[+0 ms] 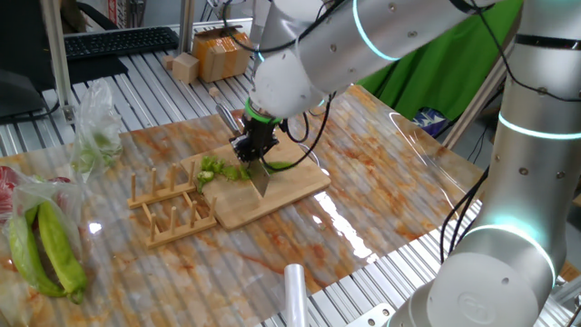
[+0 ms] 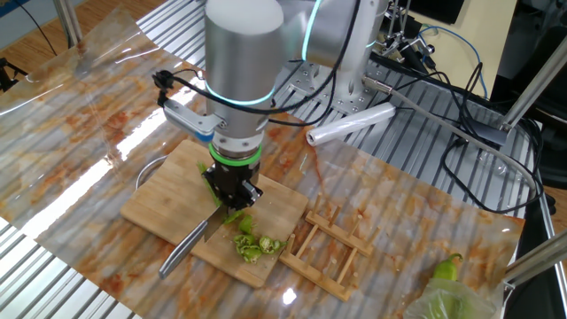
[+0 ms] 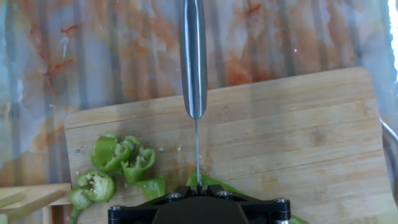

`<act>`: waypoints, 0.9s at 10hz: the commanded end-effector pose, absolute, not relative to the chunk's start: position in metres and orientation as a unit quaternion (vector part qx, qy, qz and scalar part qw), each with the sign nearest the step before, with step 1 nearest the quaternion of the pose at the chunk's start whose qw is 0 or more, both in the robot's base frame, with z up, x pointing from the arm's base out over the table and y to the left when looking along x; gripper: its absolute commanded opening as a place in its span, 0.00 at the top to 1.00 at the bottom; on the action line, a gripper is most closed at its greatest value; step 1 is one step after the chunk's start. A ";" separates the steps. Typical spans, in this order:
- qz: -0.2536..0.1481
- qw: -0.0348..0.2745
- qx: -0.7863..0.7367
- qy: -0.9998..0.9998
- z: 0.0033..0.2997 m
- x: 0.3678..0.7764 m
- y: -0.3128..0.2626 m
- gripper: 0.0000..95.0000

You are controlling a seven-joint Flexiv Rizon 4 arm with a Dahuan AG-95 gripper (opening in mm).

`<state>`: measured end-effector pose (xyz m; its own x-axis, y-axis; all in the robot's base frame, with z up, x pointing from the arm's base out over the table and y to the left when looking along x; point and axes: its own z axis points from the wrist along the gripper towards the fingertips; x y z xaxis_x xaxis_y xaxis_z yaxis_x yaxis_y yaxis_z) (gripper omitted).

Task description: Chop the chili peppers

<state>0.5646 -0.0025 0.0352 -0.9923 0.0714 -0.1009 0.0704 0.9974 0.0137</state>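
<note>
Claw (image 2: 232, 190) pinches the knife (image 2: 184, 250) shut, blade down on the cutting board (image 3: 298, 137). I count several chili slices (image 3: 118, 163) piled at the board's rack-side end; the uncut chili (image 1: 280, 167) lies under the blade, so I judge chopping partly done.

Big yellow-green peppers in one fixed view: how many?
2, side by side at the left: one pepper nearest the edge, the other pepper right of it. The plastic around them may hide more.

A lab: aluminium-rail bench (image 1: 154, 86), loose cables (image 2: 443, 80), keyboard (image 1: 118, 41).
</note>
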 end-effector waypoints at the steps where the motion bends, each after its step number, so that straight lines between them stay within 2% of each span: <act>1: 0.005 0.047 0.037 0.998 0.029 0.564 -0.001 1.00; 5: 0.014 0.042 0.039 0.998 0.026 0.558 -0.001 1.00; 7: 0.016 0.053 0.034 0.998 0.026 0.556 -0.001 1.00; 9: 0.015 0.058 0.023 0.998 0.035 0.579 -0.003 1.00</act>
<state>0.5685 -0.0032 0.0381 -0.9900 0.0547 -0.1299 0.0514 0.9983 0.0283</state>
